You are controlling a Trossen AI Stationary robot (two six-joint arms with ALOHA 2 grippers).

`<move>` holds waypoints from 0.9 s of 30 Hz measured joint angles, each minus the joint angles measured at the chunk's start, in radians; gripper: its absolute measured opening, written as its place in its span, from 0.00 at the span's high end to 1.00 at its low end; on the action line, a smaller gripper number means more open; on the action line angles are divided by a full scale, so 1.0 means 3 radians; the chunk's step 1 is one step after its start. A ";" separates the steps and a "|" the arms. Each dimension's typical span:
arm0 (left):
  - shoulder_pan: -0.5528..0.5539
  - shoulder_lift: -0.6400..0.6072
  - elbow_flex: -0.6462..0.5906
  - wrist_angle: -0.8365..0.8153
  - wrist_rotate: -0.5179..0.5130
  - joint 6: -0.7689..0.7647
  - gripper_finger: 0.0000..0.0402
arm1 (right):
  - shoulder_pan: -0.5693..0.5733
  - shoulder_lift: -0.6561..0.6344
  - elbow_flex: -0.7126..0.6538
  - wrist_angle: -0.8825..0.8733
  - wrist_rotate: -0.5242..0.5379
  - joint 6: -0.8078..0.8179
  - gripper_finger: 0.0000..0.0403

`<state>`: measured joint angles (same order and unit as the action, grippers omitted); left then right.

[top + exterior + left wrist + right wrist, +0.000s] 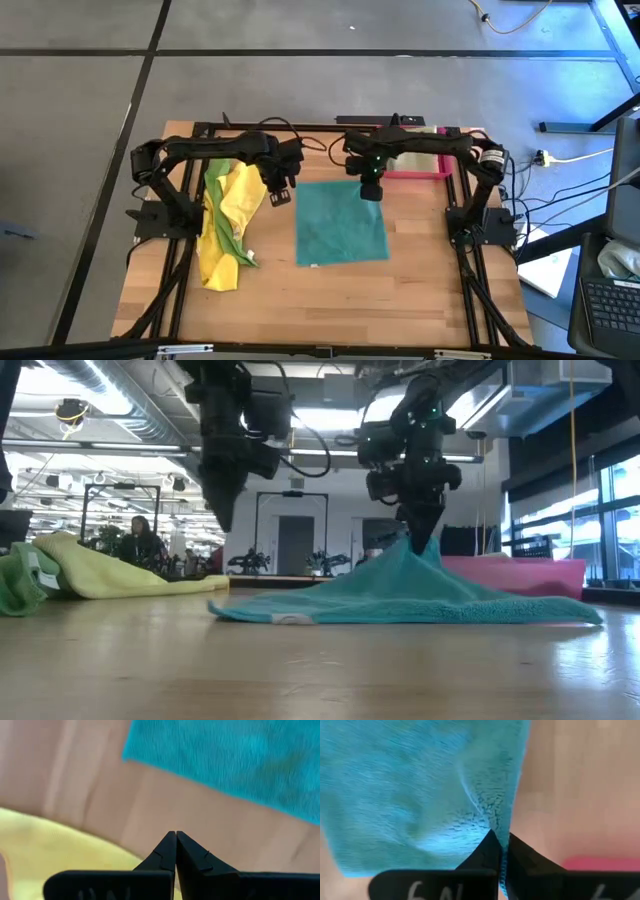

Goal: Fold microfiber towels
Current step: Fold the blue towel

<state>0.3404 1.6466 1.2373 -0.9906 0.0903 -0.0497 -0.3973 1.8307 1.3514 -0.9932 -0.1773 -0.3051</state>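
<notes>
The teal towel lies spread at the table's middle, and its far right part is raised into a peak. My right gripper is shut on it there. My left gripper is shut and empty. It hangs above the bare wood between the teal towel and a crumpled pile of yellow and green towels at the left. The left wrist view shows the teal towel and the yellow cloth on either side of the left gripper's shut fingers. My right gripper pinches the teal towel's far edge near its far right corner between its two fingers, from above, pointing down. The held part is lifted into a tent-like peak. The rest of the towel slopes down and lies on the table.
The pink-red tray stands at the far right, just behind my right gripper, and it also shows in the low view. Bare wood lies near the front edge. A person shows in the room beyond the table.
</notes>
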 joint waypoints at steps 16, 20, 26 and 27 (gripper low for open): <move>0.0445 0.0000 0.0000 0.1101 0.0644 0.0340 1.00 | 0.0040 0.0050 0.0000 -0.0024 0.0054 -0.0047 0.97; 0.0532 0.0009 0.0001 0.1332 0.1017 0.0502 0.98 | 0.0076 0.0050 0.0000 -0.0067 0.0302 0.0146 0.97; 0.0561 0.0242 0.0004 0.1439 0.1158 0.0562 0.85 | 0.0073 0.0050 0.0000 -0.0020 0.0588 0.0453 0.97; 0.0558 0.0298 0.0004 0.1438 0.1160 0.0560 0.83 | 0.0075 0.0050 0.0000 -0.0006 0.0586 0.0476 0.97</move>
<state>0.5078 1.7360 1.2385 -0.5592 0.4383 0.1183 -0.3748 1.8458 1.3514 -0.9950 -0.0015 -0.1622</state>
